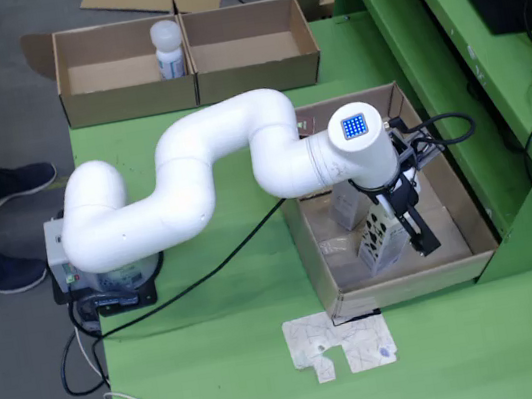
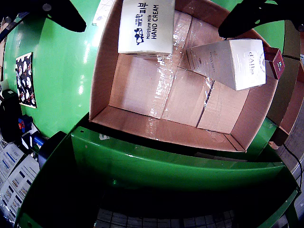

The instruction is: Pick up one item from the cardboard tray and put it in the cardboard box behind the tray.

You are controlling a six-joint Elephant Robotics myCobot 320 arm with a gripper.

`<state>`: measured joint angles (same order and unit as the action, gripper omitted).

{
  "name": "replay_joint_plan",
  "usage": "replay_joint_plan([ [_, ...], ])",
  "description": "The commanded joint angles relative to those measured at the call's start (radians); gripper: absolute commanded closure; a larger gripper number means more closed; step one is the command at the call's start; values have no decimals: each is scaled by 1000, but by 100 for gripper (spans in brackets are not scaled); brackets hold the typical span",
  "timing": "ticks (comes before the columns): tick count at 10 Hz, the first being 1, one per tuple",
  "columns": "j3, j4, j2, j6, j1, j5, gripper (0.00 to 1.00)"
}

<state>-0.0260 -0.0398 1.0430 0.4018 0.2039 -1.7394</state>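
Hovering over the cardboard tray [image 1: 456, 248] near the counter's [image 1: 222, 368] right edge, the claw [image 1: 399, 224] has its black fingers [image 2: 251, 16] spread wide with nothing gripped. Three boxes lie in the tray: a hand cream box [image 2: 146, 26], a white carton [image 2: 232, 61] and a dark red box. The cardboard box [image 1: 253, 55] at the counter's far edge has a white bottle [image 1: 167, 49] in it.

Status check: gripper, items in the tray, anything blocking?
Gripper over tray, open, nothing held. Hand cream box, d'Alba box and dark red box lying inside. Nothing in the way.
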Motion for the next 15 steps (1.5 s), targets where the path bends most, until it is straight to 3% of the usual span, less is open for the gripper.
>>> replay_joint_plan([
  [1,26,1,-35,-3,-6,4,0],
  [4,-115,52,-107,-7,-9,11,0],
  [8,-113,28,-119,-9,-7,20,0],
  [9,26,-47,-55,-13,-7,24,0],
  [15,26,-47,-55,-13,-7,24,0],
])
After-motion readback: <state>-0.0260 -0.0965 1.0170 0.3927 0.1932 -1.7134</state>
